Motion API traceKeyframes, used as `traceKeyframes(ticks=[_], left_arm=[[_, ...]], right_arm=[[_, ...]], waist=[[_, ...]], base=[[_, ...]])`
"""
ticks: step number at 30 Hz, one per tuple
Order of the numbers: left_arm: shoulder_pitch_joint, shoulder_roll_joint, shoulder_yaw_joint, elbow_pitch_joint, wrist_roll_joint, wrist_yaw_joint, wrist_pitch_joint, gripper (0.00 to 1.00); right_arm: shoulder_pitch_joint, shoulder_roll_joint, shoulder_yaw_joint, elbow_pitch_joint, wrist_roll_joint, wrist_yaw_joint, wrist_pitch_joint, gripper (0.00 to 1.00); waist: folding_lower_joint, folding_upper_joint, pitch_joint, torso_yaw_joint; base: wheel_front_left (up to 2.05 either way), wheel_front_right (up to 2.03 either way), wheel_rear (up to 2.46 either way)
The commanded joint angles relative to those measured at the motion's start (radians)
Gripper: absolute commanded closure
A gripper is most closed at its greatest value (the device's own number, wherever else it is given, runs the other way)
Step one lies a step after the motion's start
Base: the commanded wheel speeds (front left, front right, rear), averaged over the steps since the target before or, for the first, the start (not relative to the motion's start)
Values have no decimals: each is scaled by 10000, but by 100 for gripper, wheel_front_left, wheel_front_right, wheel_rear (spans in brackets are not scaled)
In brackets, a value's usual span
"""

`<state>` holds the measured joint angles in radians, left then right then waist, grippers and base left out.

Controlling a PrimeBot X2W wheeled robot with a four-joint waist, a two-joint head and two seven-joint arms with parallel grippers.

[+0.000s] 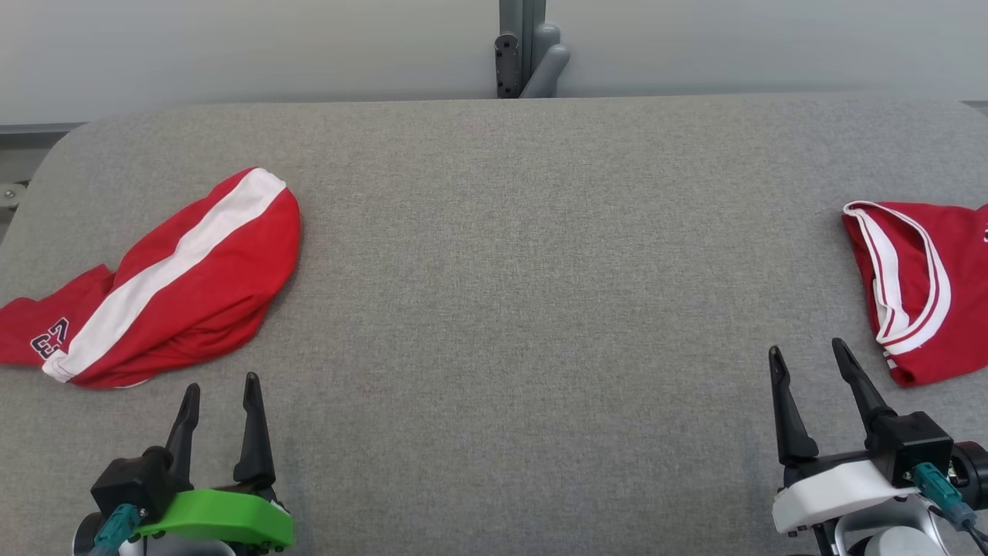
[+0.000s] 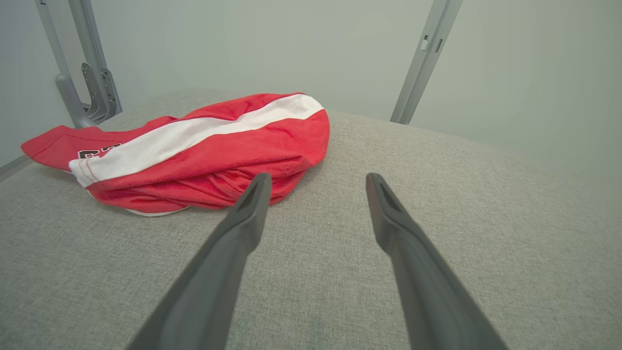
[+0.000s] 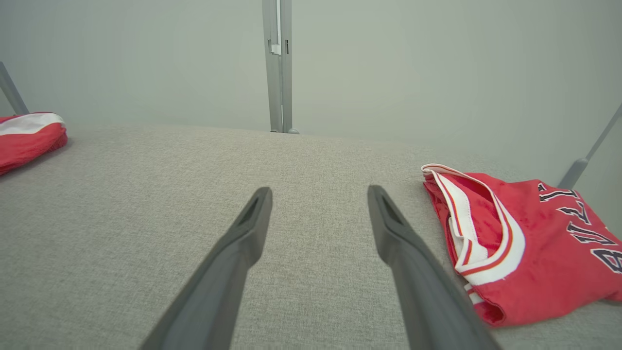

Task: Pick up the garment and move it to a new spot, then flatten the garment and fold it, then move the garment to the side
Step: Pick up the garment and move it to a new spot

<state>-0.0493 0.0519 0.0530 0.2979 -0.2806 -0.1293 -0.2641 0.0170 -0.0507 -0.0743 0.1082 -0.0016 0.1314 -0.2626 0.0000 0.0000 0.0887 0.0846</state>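
Grey surroundings
A fabric-covered counter is backed by a pale wall and a metal upright.

This looks like a robotics lab or test cell. The work surface is a wide table covered in plain grey fabric, with rounded far corners. Behind its far edge stand bare, pale wall panels. A grey metal post with a bolted bracket rises at the middle of that far edge, and slanting frame struts stand off to the sides. A red striped garment at the left edge and a red jersey at the right edge lie well apart.
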Motion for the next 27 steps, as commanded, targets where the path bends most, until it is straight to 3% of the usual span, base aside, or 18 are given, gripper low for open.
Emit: traceKeyframes(ticks=[1, 8, 12, 21, 27], left_arm=[[92, 3, -20, 2, -12, -27, 5, 0], [-11, 4, -66, -91, -6, -27, 5, 0], [-161, 13, -125, -197, 33, -25, 5, 0], [332, 6, 209, -211, -23, -26, 5, 0], [740, 5, 806, -344, -19, -26, 5, 0]], right_arm=[[113, -6, 19, 29, 57, -14, -30, 0], [11, -4, 283, -13, -121, -14, -30, 0], [-124, -4, 498, -65, -221, -14, -31, 0], [-360, -121, 1579, 346, 45, -14, -31, 0], [-595, -162, 2376, 553, 202, -14, -31, 0]], waist=[[0, 0, -2, 0], [0, 0, 42, 241], [0, 0, -13, 1071], [0, 0, -314, 3717], [0, 0, -485, 4350]], base=[[0, 0, 0], [0, 0, 0], [0, 0, 0], [0, 0, 0], [0, 0, 0]])
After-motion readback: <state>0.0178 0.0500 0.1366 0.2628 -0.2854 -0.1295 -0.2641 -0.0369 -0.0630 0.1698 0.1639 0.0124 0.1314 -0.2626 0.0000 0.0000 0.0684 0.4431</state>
